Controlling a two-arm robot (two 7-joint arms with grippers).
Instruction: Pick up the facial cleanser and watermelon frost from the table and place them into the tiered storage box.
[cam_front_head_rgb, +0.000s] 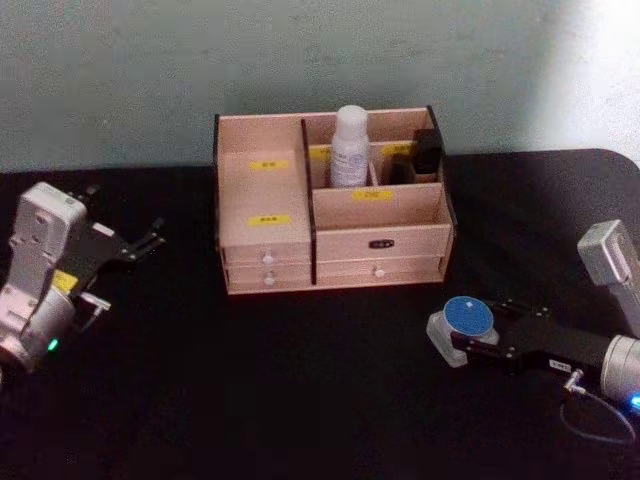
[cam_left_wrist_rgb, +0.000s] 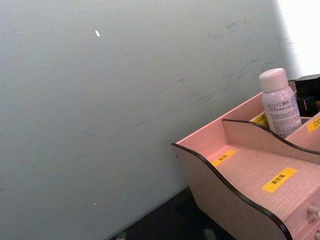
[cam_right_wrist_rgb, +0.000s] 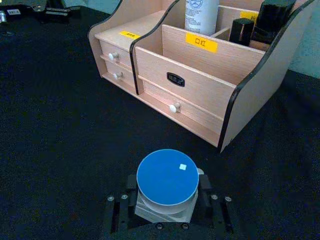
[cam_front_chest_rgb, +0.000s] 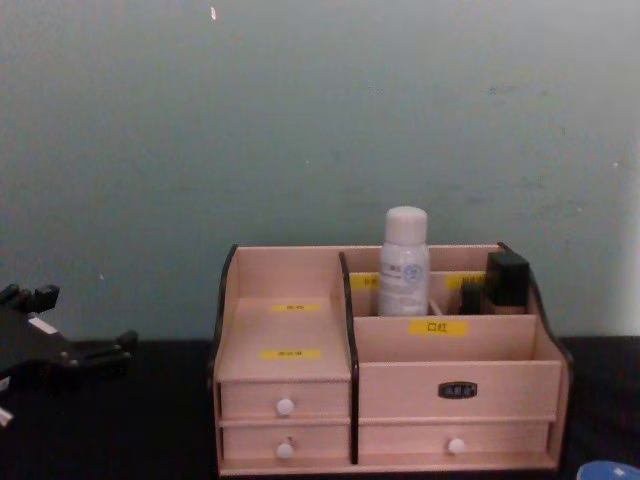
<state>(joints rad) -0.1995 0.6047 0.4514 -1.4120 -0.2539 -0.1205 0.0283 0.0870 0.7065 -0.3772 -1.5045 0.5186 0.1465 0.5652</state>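
Surface: black table (cam_front_head_rgb: 300, 420) against a pale green wall (cam_front_chest_rgb: 300, 120).
Tiered storage box (cam_front_head_rgb: 262, 190): centre, far side, drawers facing near; open tops reachable from above.
White bottle (cam_front_head_rgb: 350, 147): upright in a rear compartment, just right of the middle divider; judged already placed.
Blue-lidded jar (cam_front_head_rgb: 467, 318): near right, well apart from the box, lid up; resting or barely lifted, cannot tell.
Right gripper (cam_front_head_rgb: 480, 340): low and level, clamped on the jar's sides below the lid, suiting an upright carry.
Left gripper (cam_front_head_rgb: 148, 236): far left, fingers apart, holding nothing, out of the path.
Step (judged): lift jar, carry to box.
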